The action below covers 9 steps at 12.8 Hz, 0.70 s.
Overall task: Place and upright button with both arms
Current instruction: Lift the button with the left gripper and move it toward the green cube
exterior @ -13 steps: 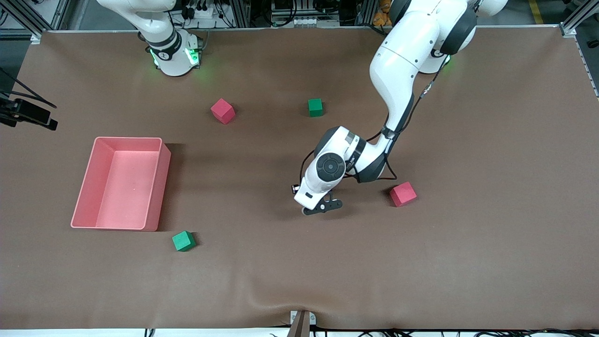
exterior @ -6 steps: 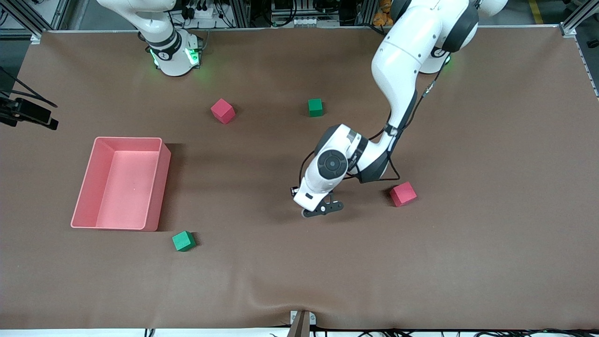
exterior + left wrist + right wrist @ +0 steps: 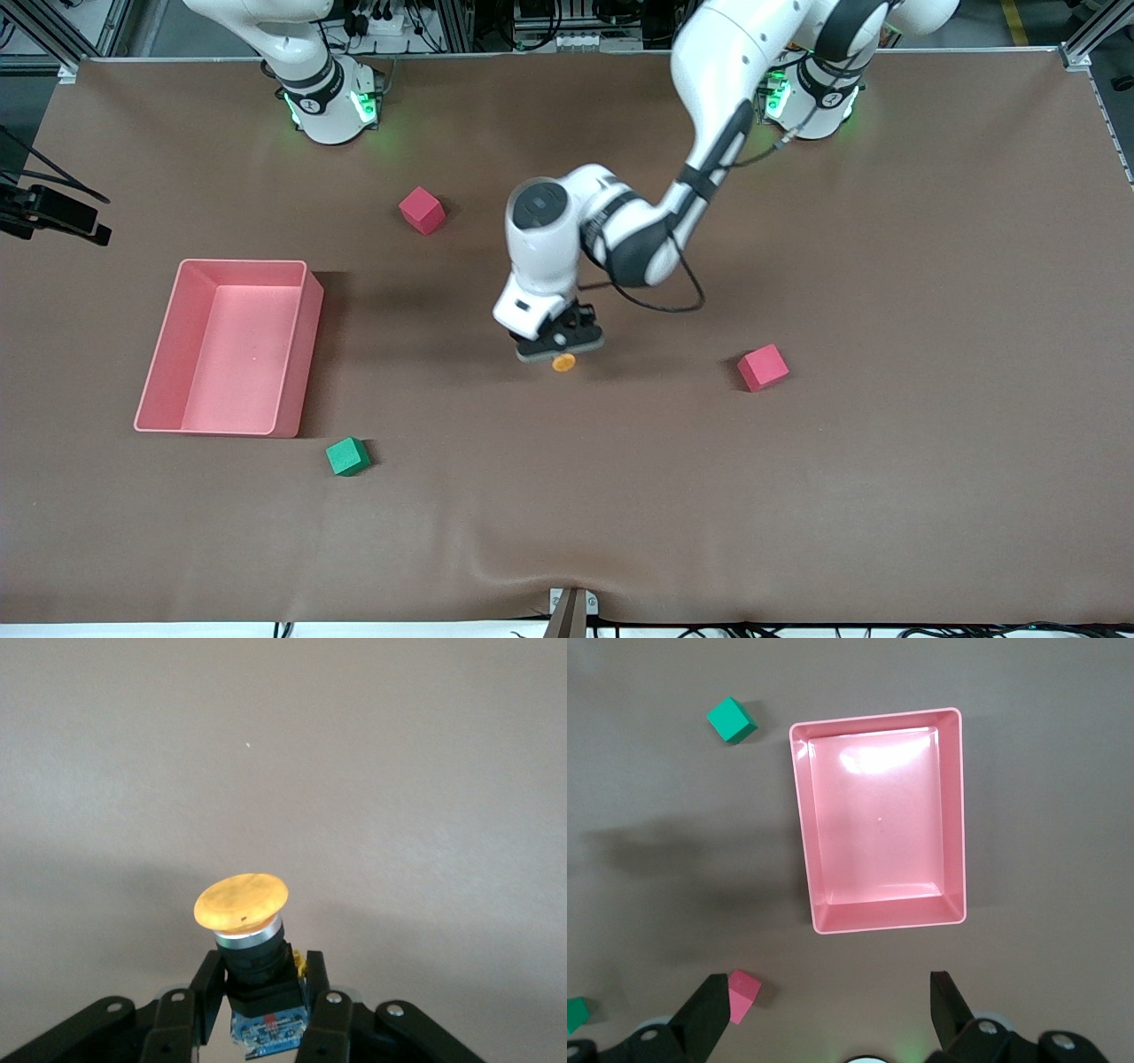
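**Button held over mid-table — left gripper clamped on its body**

Front view, listed from the frame's left edge across:

- Tray (image 3: 301, 346) — pink, open, centre left of the frame. The right gripper (image 3: 824, 1014) hangs above it with jaws spread wide, holding nothing; that arm waits.
- Green cube (image 3: 347, 456) — lower left of centre, just below the tray's corner.
- Pink cube (image 3: 422, 210) — upper centre left.
- Left gripper (image 3: 560, 344) — centre of the frame, over bare table, fingers (image 3: 197, 1005) pressed onto the button's black body.
- Button (image 3: 563, 362) — orange cap showing just under the gripper's tip; in the left wrist view (image 3: 244, 930) the cap points away from the fingers, clear of them, with a blue-labelled base end back between them.
- Second pink cube (image 3: 763, 367) — centre right.

Handling, by judgement: small, light and rigid; the smooth domed cap would likely slip, and the cap makes it top-heavy once stood on its narrow base. Best taken by the cylindrical body below the metal collar, as now, leaving the base free to meet the table.
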Motion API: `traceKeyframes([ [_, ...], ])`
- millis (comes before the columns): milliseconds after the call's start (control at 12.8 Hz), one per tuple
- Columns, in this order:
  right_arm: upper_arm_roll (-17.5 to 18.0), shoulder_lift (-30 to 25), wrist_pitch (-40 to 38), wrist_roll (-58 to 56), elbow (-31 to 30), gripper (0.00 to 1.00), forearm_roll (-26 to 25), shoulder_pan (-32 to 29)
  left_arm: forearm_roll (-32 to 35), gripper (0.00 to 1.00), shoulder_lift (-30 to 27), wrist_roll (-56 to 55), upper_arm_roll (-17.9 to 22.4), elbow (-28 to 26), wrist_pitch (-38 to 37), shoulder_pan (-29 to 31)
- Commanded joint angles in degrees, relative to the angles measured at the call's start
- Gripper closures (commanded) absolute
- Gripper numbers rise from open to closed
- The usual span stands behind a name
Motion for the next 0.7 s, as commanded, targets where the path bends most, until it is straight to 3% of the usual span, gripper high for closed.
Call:
traceKeyframes([
  [0, 0.3, 0.31, -1.75, 0.79, 1.56, 0.0, -0.38, -0.07, 6.02, 0.96, -1.72, -8.8, 2.79, -0.91, -0.99, -4.86],
  [234, 0.21, -0.75, -2.1, 0.7, 2.09, 0.0, -0.55, -0.15, 13.93, 0.99, -1.55, -28.92, 8.24, -0.91, -5.27, -13.21],
  [390, 0.21, -1.01, -2.28, 0.61, 2.09, 0.0, -1.43, -0.15, 20.66, 1.0, -1.02, -29.93, 8.33, -1.08, -12.47, -17.25],
  [545, 0.21, -1.01, -2.36, 0.61, 2.09, 0.0, -1.52, -0.07, 34.63, 1.0, 1.35, -35.6, 7.9, -2.14, -20.56, -21.39],
  [623, 0.21, -1.01, -2.36, 0.61, 2.09, 0.0, -1.61, -0.15, 35.56, 1.0, 1.44, -39.47, 7.81, -2.14, -21.11, -21.66],
])
